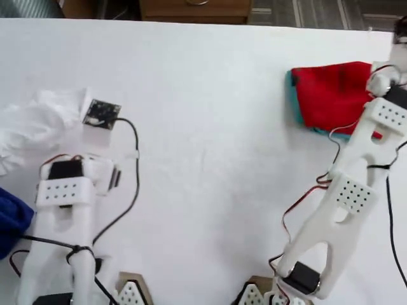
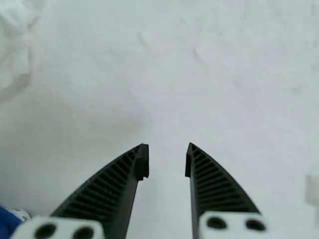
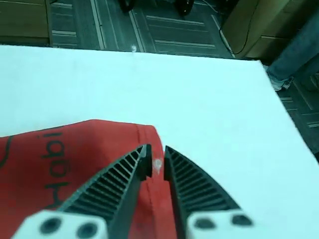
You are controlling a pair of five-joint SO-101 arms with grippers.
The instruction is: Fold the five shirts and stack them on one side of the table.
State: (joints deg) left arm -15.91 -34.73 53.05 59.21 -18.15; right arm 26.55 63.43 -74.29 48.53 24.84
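Folded red shirt (image 1: 334, 95) laid on a teal shirt (image 1: 295, 101). Over red shirt's edge, right gripper (image 3: 157, 160) held narrowly parted; left gripper (image 2: 166, 159) open, far from red shirt. Risk: fold dragged loose if cloth is snagged.

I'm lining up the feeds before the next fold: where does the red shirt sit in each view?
High view: red shirt lies folded at the table's right side, on teal cloth.
Right wrist view: red shirt under the right gripper, fingers at its corner.
Left wrist view: white shirt and bare table beyond the left gripper.
Shared landmark: the white table.
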